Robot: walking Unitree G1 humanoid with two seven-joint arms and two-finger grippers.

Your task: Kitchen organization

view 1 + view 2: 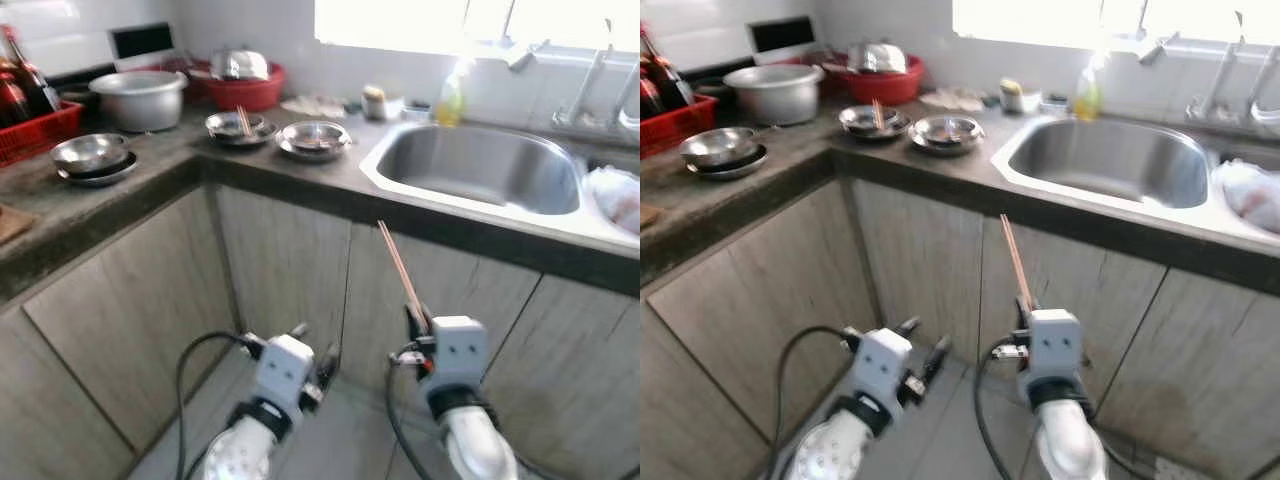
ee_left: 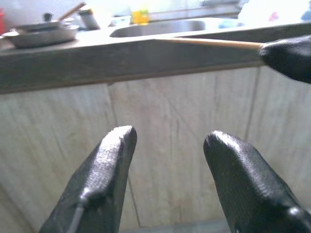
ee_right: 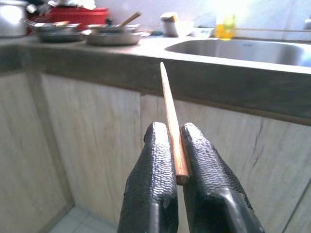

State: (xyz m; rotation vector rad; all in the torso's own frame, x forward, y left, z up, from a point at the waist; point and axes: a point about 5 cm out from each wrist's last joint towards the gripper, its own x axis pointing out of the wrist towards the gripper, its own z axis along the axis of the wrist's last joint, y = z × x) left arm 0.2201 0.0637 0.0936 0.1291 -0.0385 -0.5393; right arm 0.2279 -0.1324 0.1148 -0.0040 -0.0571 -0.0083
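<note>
The chopstick (image 3: 171,121) looks light, thin, stiff and smooth, so it could twist or slip. The right pincer (image 3: 177,145) is clamped on its lower end, leaving most of the length free; a hold nearer the middle would likely steady it. In the left eye view it rises from the lower centre of the frame, tilted up-left, in front of the cabinet below the tabletop (image 1: 330,180). The right arm is low, pincer pointing forward. The left pincer (image 2: 167,165), lower left, hangs apart, holding nothing.
</note>
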